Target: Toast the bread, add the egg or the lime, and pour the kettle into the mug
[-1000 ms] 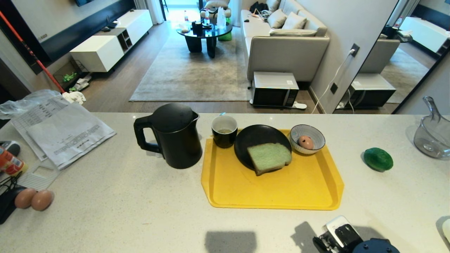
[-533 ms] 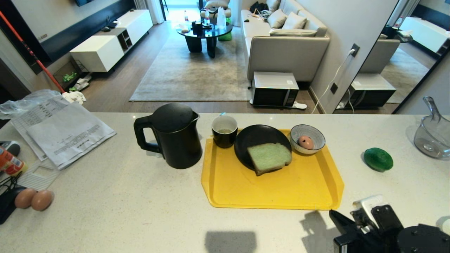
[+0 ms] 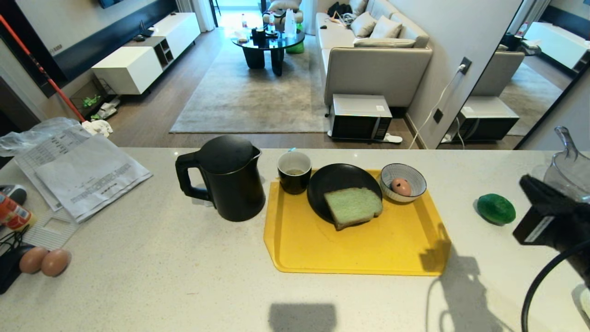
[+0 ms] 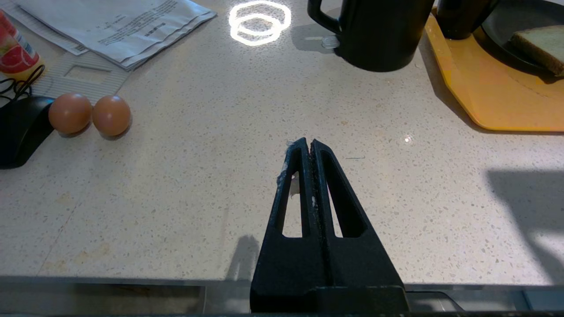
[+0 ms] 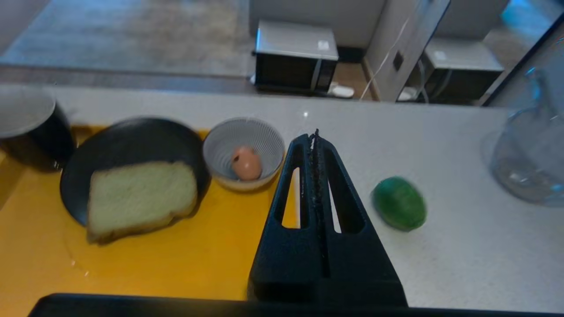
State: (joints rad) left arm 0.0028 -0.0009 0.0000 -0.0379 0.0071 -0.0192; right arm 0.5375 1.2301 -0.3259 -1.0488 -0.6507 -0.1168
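Worktop [image 3: 138,276]: pale speckled stone; a yellow tray [image 3: 359,249] lies at its centre.

Kettle [image 3: 228,180]: upright on the worktop just left of the tray, lid on, handle facing left.

Mug [image 3: 294,171]: upright at the tray's far left corner, beside the kettle; a tea bag shows inside.

Bread [image 3: 353,206]: one pale green slice lying flat on a black plate [image 3: 339,177] on the tray, its near edge overhanging the plate's rim.

Egg [image 3: 401,186]: inside a striped bowl [image 3: 403,174] at the tray's far right corner, touching the plate or just beside it; I cannot tell which.

Lime [image 3: 496,209]: on the bare worktop, right of the tray and apart from it; a clear glass jug [image 3: 569,177] stands further right.

Right gripper [image 5: 315,134]: fingers pressed together with nothing between them; in the right wrist view it hangs above the tray's right edge, tips between the bowl and the lime, touching neither; in the head view the dark gripper itself shows at the right edge.

Left gripper [image 4: 308,143]: fingers closed tight and empty; low over bare worktop near the front edge, well apart from the kettle.

Other items: two brown eggs [image 3: 45,261] paired at the left front; printed papers [image 3: 83,170] at the far left.
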